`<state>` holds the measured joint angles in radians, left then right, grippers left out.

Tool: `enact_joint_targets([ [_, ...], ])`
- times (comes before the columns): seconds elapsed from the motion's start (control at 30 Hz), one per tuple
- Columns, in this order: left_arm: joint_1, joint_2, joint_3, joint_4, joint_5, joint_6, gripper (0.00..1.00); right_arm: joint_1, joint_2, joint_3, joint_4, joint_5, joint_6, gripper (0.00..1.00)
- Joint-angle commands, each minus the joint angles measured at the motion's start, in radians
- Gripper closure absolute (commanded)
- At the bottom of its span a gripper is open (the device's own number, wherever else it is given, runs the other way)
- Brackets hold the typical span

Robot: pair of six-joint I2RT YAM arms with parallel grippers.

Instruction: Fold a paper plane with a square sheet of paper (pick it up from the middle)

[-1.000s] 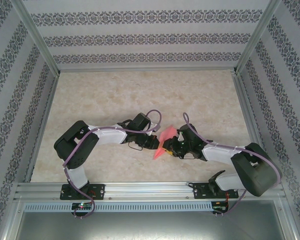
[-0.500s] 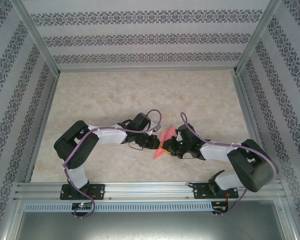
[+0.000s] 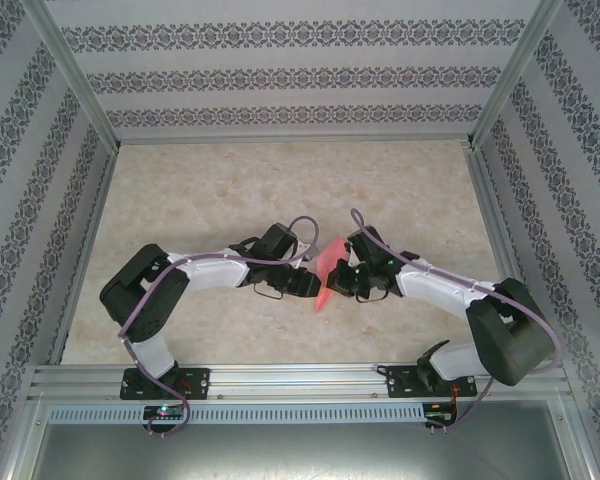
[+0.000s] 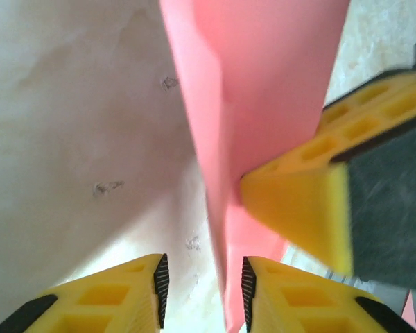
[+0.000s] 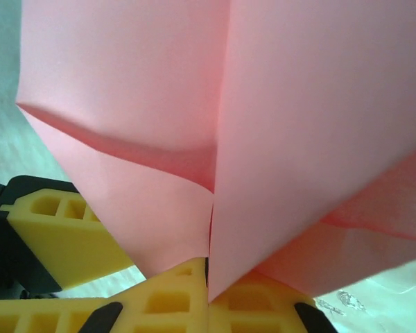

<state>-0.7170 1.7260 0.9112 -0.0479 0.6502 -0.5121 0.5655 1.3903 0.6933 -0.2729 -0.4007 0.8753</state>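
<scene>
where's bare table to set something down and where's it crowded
Free: the far table, from the back wall down to the grippers. Crowded: near centre, where the left gripper and right gripper meet at the pink paper.

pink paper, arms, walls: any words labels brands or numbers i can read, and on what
No text can be read in these pictures.
pink paper: plain, no print on the faces shown.
yellow fingers: bare plastic, no marking.
patterned walls: ornament bands, no letters.
arm bases: any label there is too small to read.
</scene>
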Motion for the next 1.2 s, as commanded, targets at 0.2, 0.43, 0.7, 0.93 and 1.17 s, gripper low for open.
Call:
enact_joint_targets([
  [0.2, 0.134, -0.244, -0.128, -0.114, -0.078, 0.042, 0.50, 0.040, 0.258, 0.396, -0.516, 0.158, -0.353, 1.00],
  [0.43, 0.202, -0.416, -0.196, -0.227, -0.185, 0.061, 0.35, 0.129, 0.442, 0.560, -0.548, 0.156, -0.355, 0.95],
  [0.7, 0.251, -0.458, -0.230, -0.274, -0.166, 0.075, 0.35, 0.195, 0.548, 0.613, -0.521, 0.186, -0.301, 0.87],
  [0.93, 0.258, -0.457, -0.240, -0.261, -0.151, 0.072, 0.34, 0.247, 0.562, 0.591, -0.456, 0.198, -0.226, 0.82],
  [1.17, 0.260, -0.442, -0.241, -0.251, -0.137, 0.069, 0.34, 0.287, 0.560, 0.618, -0.492, 0.270, -0.188, 0.83],
])
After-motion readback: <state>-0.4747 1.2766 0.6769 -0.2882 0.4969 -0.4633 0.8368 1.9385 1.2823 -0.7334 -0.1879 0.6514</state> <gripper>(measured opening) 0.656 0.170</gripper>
